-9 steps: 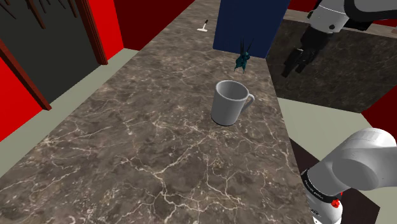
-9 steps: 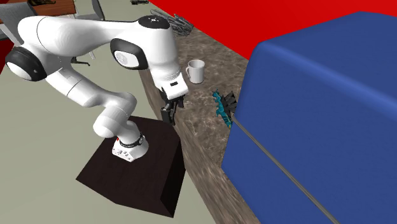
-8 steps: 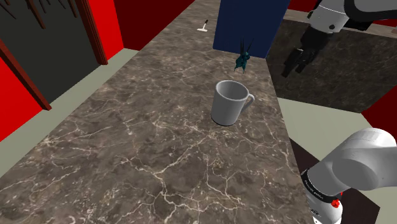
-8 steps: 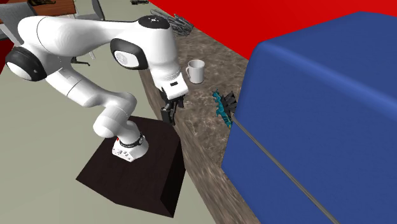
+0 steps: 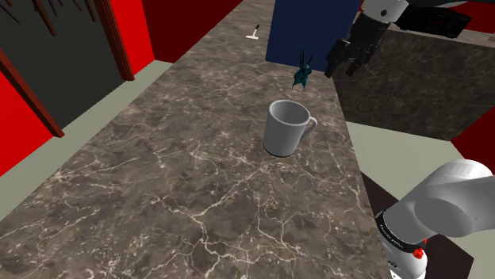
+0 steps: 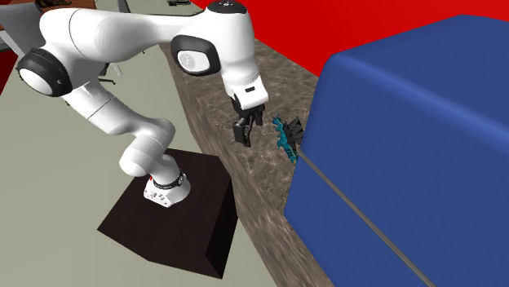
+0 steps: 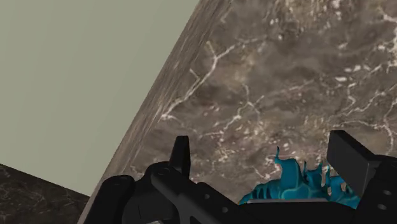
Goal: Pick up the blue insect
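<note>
Gripper (image 5: 343, 60): fingers apart, clasping nothing; above the counter's right edge in the shoulder view, near the insect.
Blue insect (image 5: 302, 74): on the marble counter (image 5: 174, 174), at the foot of the dark blue box (image 5: 309, 28).
Mug (image 5: 287, 127): white, upright, nearer than the insect and apart from it.
Wrist view: insect lies on the counter between the parted fingers, untouched.
</note>
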